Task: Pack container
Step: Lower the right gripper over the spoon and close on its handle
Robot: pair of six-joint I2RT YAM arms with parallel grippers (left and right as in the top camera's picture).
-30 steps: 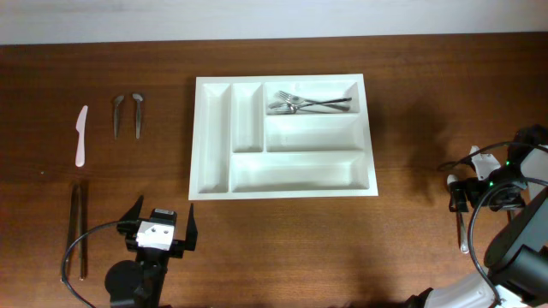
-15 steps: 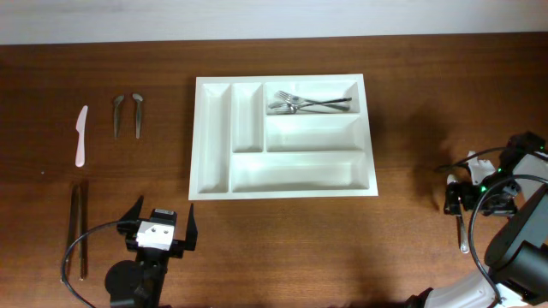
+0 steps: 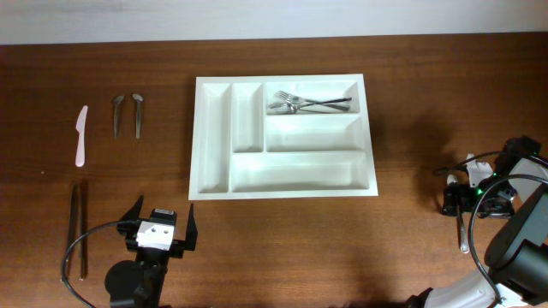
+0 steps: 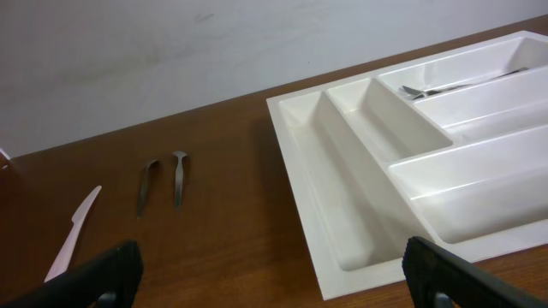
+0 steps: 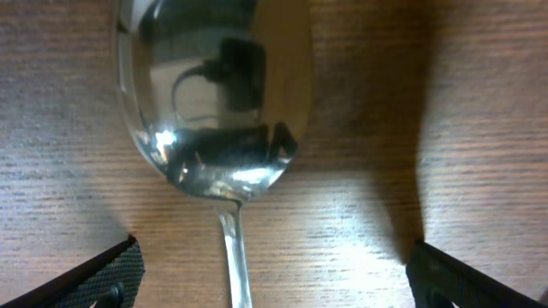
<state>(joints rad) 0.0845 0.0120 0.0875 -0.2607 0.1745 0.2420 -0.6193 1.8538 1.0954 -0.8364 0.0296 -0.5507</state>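
The brown wooden tabletop (image 3: 428, 77) filled the overhead view, w/ the white plastic tray (image 3: 295, 171) lying flat about mid-table, nearer the far edge, long side across. Five compts: two narrow upright ones at left, three long ones stacked at right. Only the top long one was filled, w/ a few metal forks (image 3: 308, 103). The tray looked light, stiff-ish moulded plastic w/ a slick finish, so it would prob. skid on the wood if bumped. Best hold would be a pinch over the raised outer rim or a divider wall, not the flat floor, and the thin walls might flex if lifted by one corner. Open room was good: bare wood all round the tray and a wide gap to the right arm only, though the far tabletop edge sat near behind it. The left jaws stood wide open and empty near the front edge, pointed toward the tray's left side. The right jaws, also fully spread and gripping nothing, hung low at far right, well apart from the tray, straddling a metal spoon (image 5: 210, 94) that lay flat on the wood. At far left lay two long dark sticks (image 3: 84, 222), a white plastic knife (image 3: 81, 135) and two small metal utensils (image 3: 137, 120), all well apart from the tray.
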